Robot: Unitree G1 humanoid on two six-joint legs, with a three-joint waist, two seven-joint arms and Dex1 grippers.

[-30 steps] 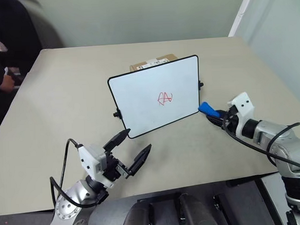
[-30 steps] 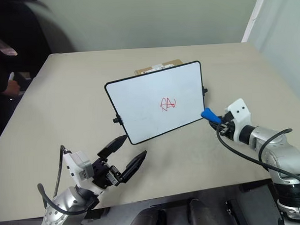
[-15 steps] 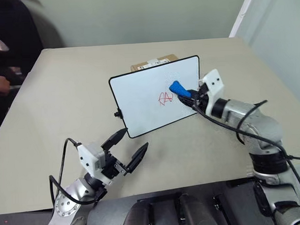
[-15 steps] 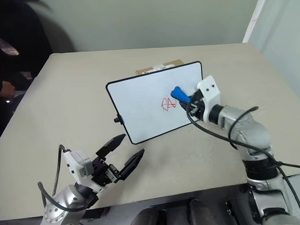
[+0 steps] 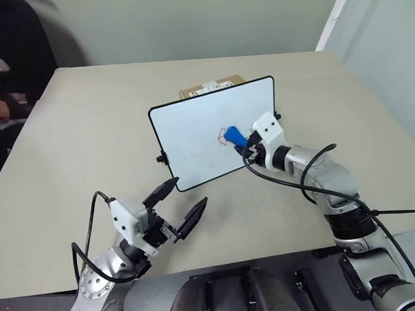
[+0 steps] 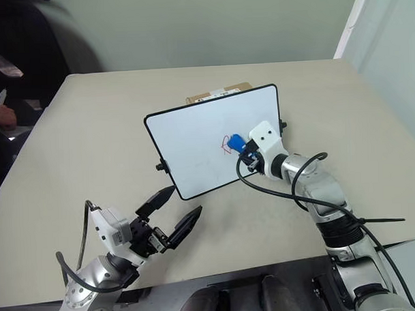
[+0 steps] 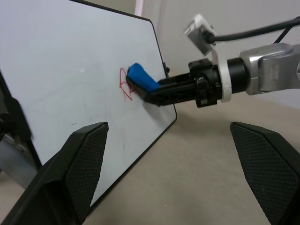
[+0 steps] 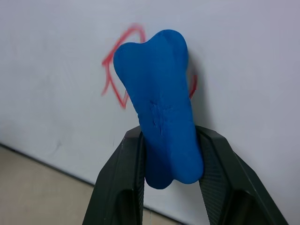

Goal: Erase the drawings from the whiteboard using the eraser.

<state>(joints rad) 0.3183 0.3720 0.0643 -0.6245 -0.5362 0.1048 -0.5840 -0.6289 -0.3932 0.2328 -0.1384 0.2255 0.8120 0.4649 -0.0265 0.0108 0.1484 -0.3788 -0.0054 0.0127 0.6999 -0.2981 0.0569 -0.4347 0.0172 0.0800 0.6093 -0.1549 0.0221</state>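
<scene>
Blue eraser pinched in the right gripper (image 5: 247, 144), laid over the red scribble on the upright board.

The right gripper's two matte black fingers (image 8: 124, 183) pinch the eraser (image 8: 159, 105), a smooth bright blue block with a waisted, bone-like outline and rounded ends; its far end sits on the drawings (image 8: 112, 77), thin looping red marker lines that show on both sides of the block. The whiteboard (image 5: 193, 139), a glossy white rectangle with a thin black frame, rounded corners and small black side knobs, stands tilted on the matte beige surface (image 5: 91, 132), with a brown cardboard box (image 5: 212, 86) just behind its top edge. The left gripper (image 5: 178, 208) hovers near the front of the surface, apart from the board, its tapered black fingers with cross-hatched pads (image 7: 86, 161) spread wide.
</scene>
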